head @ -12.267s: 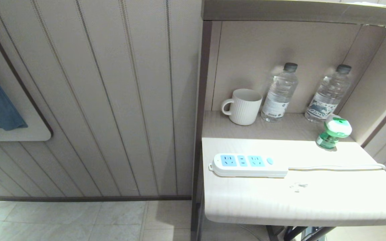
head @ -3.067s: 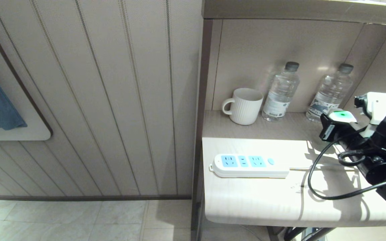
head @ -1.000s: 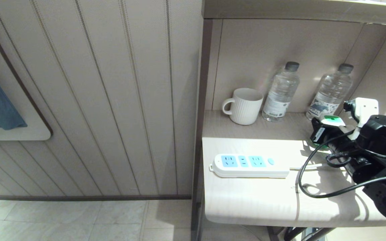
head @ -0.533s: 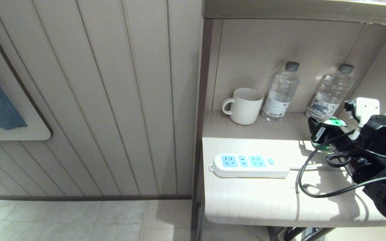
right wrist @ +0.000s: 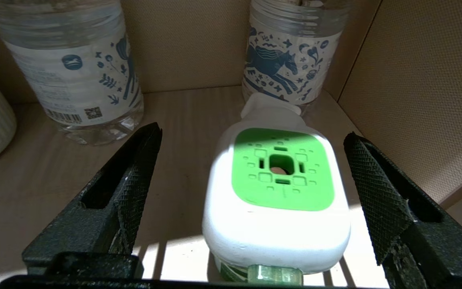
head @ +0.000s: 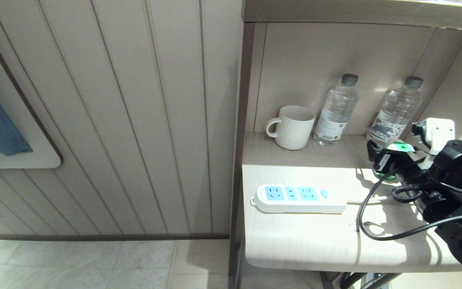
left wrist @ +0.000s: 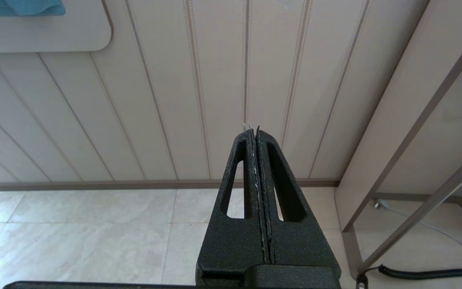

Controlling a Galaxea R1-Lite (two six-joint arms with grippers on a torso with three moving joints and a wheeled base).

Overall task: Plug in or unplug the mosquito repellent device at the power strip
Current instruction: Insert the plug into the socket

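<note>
Nearby, two water bottles [right wrist: 74,72] stand behind the mosquito repellent device [right wrist: 277,196]; right end effector [right wrist: 251,180] wide open, holding nothing.

A light wood-grain shelf [head: 295,241] is carrying a white power strip [head: 297,198] near its nine o'clock edge. A ribbed white mug [head: 292,127] and two water bottles [head: 335,110] are standing toward twelve, the mosquito repellent device [right wrist: 277,192] sitting around two o'clock.

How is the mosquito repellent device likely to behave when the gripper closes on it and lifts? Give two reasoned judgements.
The mosquito repellent device has a wide white-and-green head over a narrower green bottle, so it probably tips easily if nudged. Its smooth, rounded plastic sides may slip between the right gripper, whose fingers stand open on either side.
</note>
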